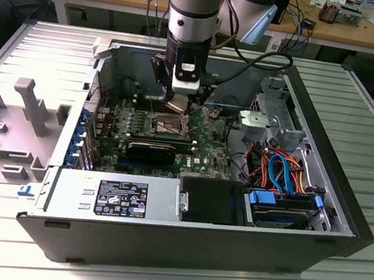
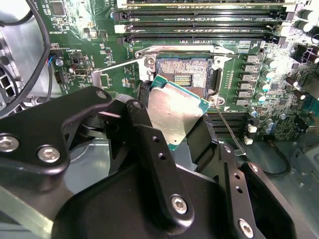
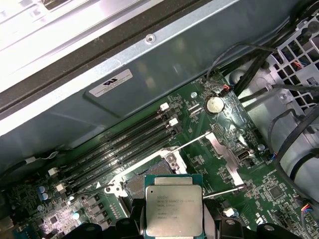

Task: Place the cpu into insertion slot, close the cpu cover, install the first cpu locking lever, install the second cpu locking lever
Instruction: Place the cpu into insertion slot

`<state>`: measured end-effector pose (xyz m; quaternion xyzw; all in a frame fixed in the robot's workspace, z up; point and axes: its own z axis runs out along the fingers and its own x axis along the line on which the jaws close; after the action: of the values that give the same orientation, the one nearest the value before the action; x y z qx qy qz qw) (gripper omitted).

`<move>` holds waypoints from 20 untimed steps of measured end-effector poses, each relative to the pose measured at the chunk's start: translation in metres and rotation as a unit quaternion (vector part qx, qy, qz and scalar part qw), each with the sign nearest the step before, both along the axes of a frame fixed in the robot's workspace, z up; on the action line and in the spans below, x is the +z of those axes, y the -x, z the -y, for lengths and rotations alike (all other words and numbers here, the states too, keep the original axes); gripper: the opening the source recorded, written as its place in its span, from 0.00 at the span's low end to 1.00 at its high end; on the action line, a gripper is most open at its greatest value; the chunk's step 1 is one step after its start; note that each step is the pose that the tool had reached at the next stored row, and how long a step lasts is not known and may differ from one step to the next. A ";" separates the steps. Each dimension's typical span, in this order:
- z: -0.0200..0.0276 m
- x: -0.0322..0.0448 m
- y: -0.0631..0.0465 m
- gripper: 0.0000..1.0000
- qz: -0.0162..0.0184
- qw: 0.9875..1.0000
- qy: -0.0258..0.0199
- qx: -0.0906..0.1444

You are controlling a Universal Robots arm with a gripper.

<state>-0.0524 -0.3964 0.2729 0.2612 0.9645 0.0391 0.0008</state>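
Note:
My gripper (image 2: 173, 118) is shut on the cpu (image 2: 175, 110), a flat square chip with a silvery top and a green edge, gripped by two opposite sides between the black fingers (image 2: 145, 107). The chip hangs tilted just above the insertion slot (image 2: 183, 74), a dark square socket with a silver rim on the green motherboard (image 1: 206, 149). The first wrist view shows the cpu (image 3: 173, 209) face-on, part-covering the insertion slot (image 3: 135, 187). The cpu cover (image 3: 222, 152) stands swung open beside the socket. In the exterior view the gripper (image 1: 181, 106) is low over the board.
Thin locking levers (image 3: 195, 141) (image 2: 228, 127) stick up beside the socket. Long black memory slots (image 2: 199, 27) run along one side of it. The case wall (image 3: 124, 99), the power supply (image 1: 118, 196), a drive cage (image 1: 275, 120) and coloured cables (image 1: 282, 172) hem the board in.

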 end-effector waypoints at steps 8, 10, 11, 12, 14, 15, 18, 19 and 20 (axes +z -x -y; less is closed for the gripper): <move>0.0000 -0.0003 0.000 0.55 0.000 1.000 0.000 -0.007; 0.0000 -0.0003 0.000 0.55 0.000 1.000 0.000 -0.008; 0.0000 -0.0004 0.000 0.55 0.000 1.000 0.000 -0.010; 0.0000 -0.0004 0.000 0.55 0.000 1.000 0.000 -0.011; 0.0000 -0.0005 0.000 0.55 0.000 1.000 0.000 -0.012; 0.0000 -0.0005 0.000 0.55 0.000 1.000 0.000 -0.013; 0.0000 -0.0006 0.000 0.55 0.000 1.000 0.000 -0.015; 0.0000 -0.0006 0.000 0.55 0.000 1.000 0.000 -0.015; 0.0000 -0.0006 0.000 0.55 0.000 1.000 0.000 -0.016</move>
<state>-0.0524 -0.3964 0.2722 0.2765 0.9602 0.0391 0.0014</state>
